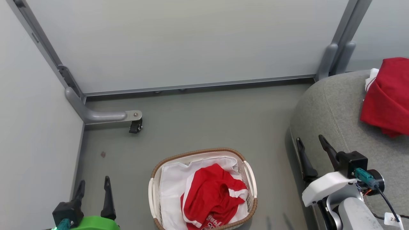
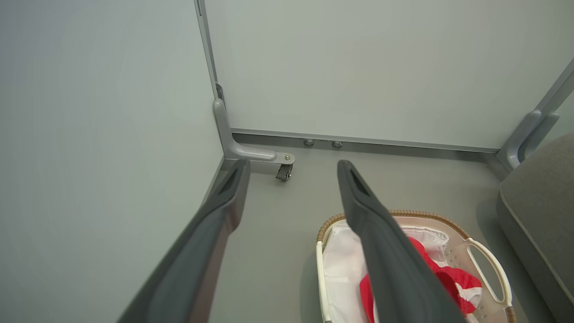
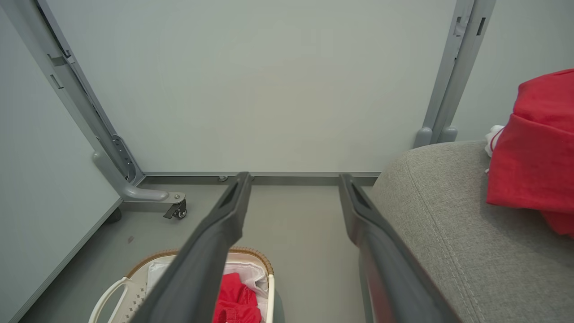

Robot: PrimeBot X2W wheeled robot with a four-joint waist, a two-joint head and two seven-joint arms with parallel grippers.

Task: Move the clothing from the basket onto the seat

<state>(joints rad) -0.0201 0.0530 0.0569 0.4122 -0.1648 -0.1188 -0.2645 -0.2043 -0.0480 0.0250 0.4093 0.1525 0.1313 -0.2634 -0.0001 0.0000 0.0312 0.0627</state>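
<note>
Left hand and right hand: released, empty. Clothing lies in the basket and on the seat.

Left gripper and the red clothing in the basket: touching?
Apart. Head view shows the left gripper open over floor, clear of the basket holding the clothing.

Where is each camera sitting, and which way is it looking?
Head view: on the head, looking down at the basket and sofa; left gripper and right gripper show, both open.
Left wrist view: on the left wrist, looking along its fingers at the wall corner and basket.
Right wrist view: on the right wrist, looking along its fingers between basket and sofa.
Shared: every view shows the red clothing in the basket.
</note>
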